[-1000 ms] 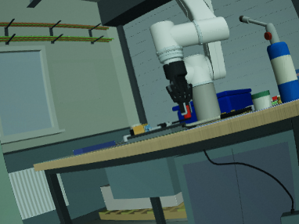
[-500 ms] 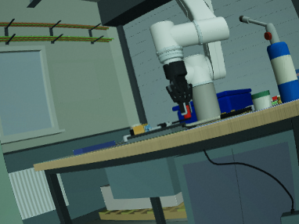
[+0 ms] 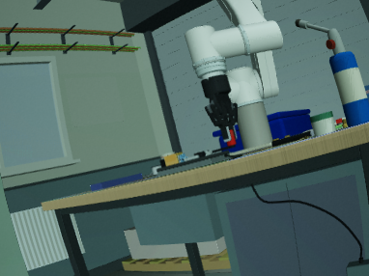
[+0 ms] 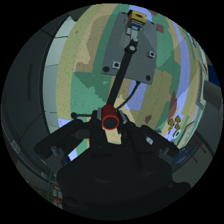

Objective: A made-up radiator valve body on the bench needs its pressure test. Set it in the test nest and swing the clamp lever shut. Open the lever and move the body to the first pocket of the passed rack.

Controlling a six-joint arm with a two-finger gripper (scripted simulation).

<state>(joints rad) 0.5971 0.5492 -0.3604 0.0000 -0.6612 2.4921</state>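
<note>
The valve body [image 4: 135,21] is partly hidden: I see only a yellow and blue block sitting in the test nest at the far end of the grey fixture plate [image 4: 129,52], and in the side camera it shows as a small yellow shape [image 3: 171,158]. The black clamp lever [image 4: 120,78] runs from the nest toward me and ends in a red handle [image 4: 110,119] [image 3: 231,137]. My gripper [image 4: 111,127] [image 3: 227,129] is closed with its fingers on either side of that red handle.
The bench's front edge [image 3: 203,178] runs close below the fixture. A flat blue rack [image 3: 116,182] lies at the left end. The arm's base [image 3: 253,120], a blue bin [image 3: 290,121], a white cup [image 3: 322,123] and a tall blue and white bottle [image 3: 348,87] stand to the right.
</note>
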